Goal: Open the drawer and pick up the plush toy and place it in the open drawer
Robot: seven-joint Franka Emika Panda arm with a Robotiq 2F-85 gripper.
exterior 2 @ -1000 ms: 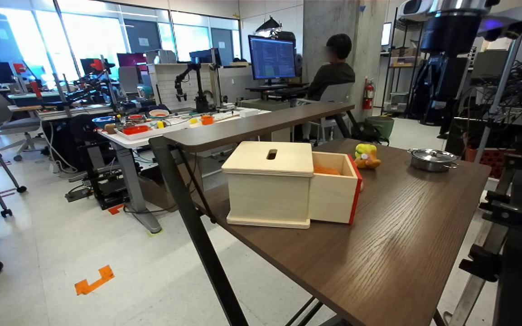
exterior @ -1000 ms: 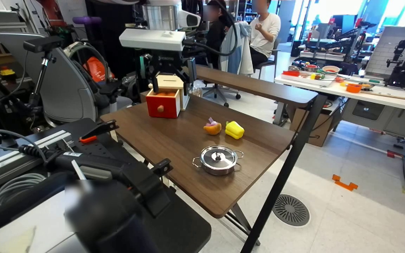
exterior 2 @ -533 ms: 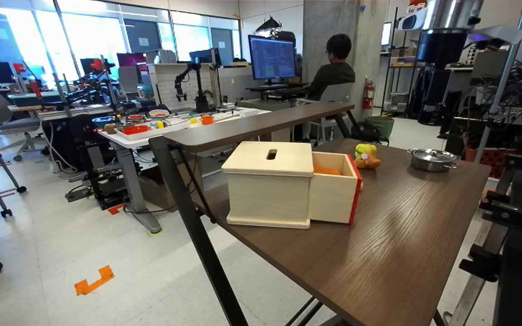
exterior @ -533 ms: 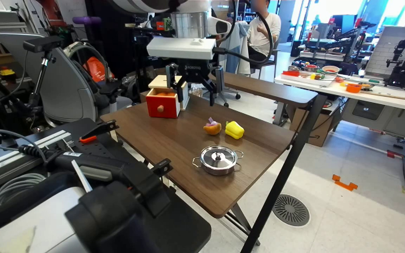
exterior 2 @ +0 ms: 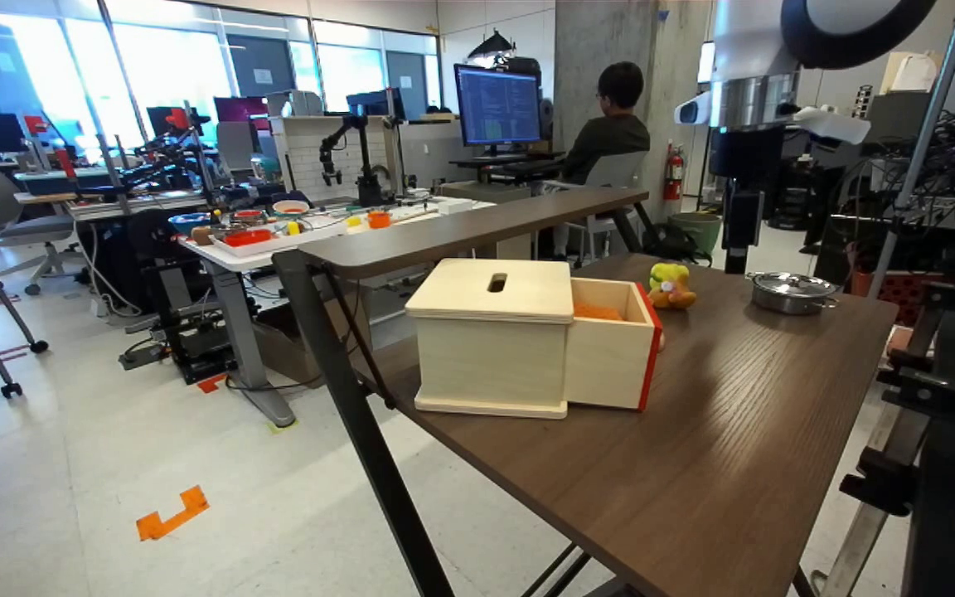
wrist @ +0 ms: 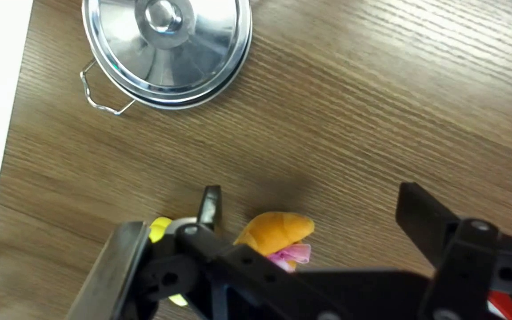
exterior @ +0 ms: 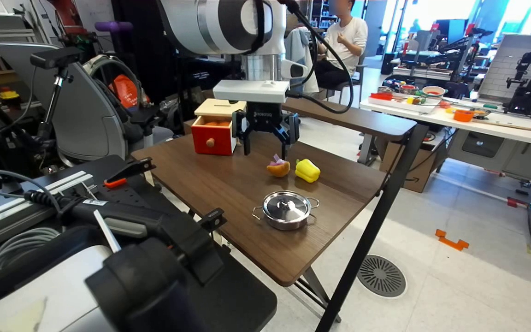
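My black two-fingered gripper (exterior: pixel 265 155) hangs above a brown wood-grain table (exterior: pixel 228 184), its fingers (wrist: pixel 427 222) spread wide with nothing held between them. Lower down, on that wood, lies the small, rounded, orange-brown plush toy (wrist: pixel 278 231) with its pinkish ribbon (wrist: pixel 298 252). In the wrist view it looks off-centre, closer to one finger than the other, so I judge I should shift over it before coming down, let both fingers straddle its body and close softly, as it will likely squash. A bright yellow, pepper-shaped block (exterior: pixel 308 171) lies just beside it, and a careless finger could catch that instead. Apart from these stands a round, lidded metal pot (exterior: pixel 286 211) with wire handles. The red-fronted pale wooden drawer (exterior: pixel 220 136) is already pulled out of its wooden box (exterior 2: pixel 490 365), something orange (exterior 2: pixel 598 312) inside; the toy should go in well clear of its wall.

The table is flat and faintly glossy, with a raised brown shelf (exterior: pixel 371 122) along one edge. Beyond spread a pale floor (exterior: pixel 427 290) and a cluttered white workbench (exterior: pixel 440 119); farther off, a person in dark clothes (exterior 2: pixel 606 153) sits by a lit monitor (exterior 2: pixel 496 112).
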